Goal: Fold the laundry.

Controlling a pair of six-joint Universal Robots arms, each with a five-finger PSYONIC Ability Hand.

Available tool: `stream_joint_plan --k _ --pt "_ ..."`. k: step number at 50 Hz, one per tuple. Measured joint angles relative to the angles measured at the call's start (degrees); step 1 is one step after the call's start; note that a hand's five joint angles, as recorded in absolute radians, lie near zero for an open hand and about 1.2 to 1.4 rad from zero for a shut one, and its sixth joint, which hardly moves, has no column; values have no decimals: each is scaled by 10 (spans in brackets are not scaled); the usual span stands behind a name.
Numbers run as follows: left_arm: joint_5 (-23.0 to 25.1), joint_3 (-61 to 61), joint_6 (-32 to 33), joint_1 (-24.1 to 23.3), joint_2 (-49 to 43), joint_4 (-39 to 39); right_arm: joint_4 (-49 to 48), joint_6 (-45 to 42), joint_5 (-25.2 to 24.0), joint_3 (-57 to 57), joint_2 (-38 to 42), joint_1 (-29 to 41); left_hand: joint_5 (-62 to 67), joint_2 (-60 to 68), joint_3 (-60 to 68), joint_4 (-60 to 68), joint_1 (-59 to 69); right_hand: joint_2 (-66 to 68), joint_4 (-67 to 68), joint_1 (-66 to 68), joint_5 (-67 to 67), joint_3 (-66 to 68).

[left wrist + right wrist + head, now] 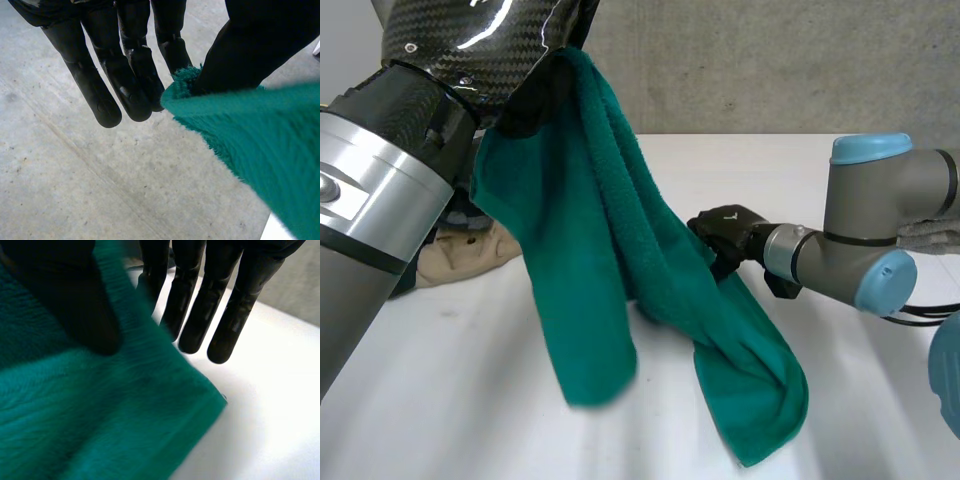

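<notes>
Locate the green towel [610, 260]. It hangs in the air over the white table [450, 400], with only its lowest folds near the surface.

1. Left hand [535, 100]: raised at 11 o'clock in the head view. In the left wrist view its fingers [130, 85] are straight, and the thumb [250, 45] pinches the towel's upper edge against the finger nearest it. This hand carries the weight.
2. Right hand [725, 232]: low, at 3 o'clock from the towel's middle. In the right wrist view its thumb [75, 305] lies on the cloth and its fingers [195, 320] are straight. The finger nearest the thumb sits behind the towel edge, so read this as a light pinch near a corner.
3. Long axis: the towel runs from 11 o'clock, at the left hand, down to 5 o'clock. It is bunched into two hanging lobes rather than spread flat.

Judgement: the next move depends on drawing the two held points apart along this axis, so the cloth opens before it is laid down. The right hand is nearer the table and should set its end first.

Note the beige cloth [470, 255] on the table at 9 o'clock, under the left arm. Do not lay the towel over it.
</notes>
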Motion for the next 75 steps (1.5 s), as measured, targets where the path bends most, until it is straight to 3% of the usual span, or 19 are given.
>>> stream_joint_plan --k 2,4,8,15,16,20,25,33,40,47,53,54,57,75 --pt "0 3 1 4 -10 2 -3 1 27 -29 9 -1 0 0 0 0 0 170 171 93 166 172" --pt "0 10 3 9 -25 4 -16 2 54 -54 7 -4 0 0 0 0 0 181 192 96 188 194" --pt "-2 46 17 34 -74 9 -76 7 99 -87 -24 -16 0 0 0 0 0 181 193 96 188 194" --pt "-23 174 56 73 -171 32 -271 15 166 -58 -143 -42 0 0 0 0 0 181 193 96 188 194" --pt "-44 227 66 80 -200 46 -328 15 182 -37 -182 -48 0 1 0 0 0 181 193 96 188 194" --pt "-81 296 73 85 -234 70 -400 15 198 8 -245 -57 0 1 0 0 0 181 193 96 188 194" --pt "-107 316 72 81 -249 89 -424 13 190 66 -289 -64 0 1 0 0 0 181 193 96 188 194" --pt "-110 175 68 72 -244 93 -404 -10 143 204 -305 -73 0 1 0 0 0 181 193 96 192 194" --pt "-107 -8 66 63 -251 96 -345 -90 118 377 -308 -85 0 1 0 0 0 181 193 96 192 194" --pt "-107 -87 67 53 -287 105 -302 -175 114 476 -281 -88 0 1 0 0 0 181 193 96 193 194" --pt "-110 -101 67 47 -303 107 -294 -189 113 496 -263 -98 0 1 0 0 0 107 122 40 133 119" --pt "-110 -102 67 47 -305 107 -294 -181 112 497 -261 -105 0 1 0 0 0 -100 -93 -141 -79 -89" --pt "-111 -103 67 48 -306 106 -295 -160 109 494 -260 -118 0 1 0 0 0 -156 -162 -195 -150 -158" --pt "-110 -100 66 54 -304 106 -292 -119 77 435 -237 -175 0 1 0 0 0 -176 -172 -206 -156 -166"
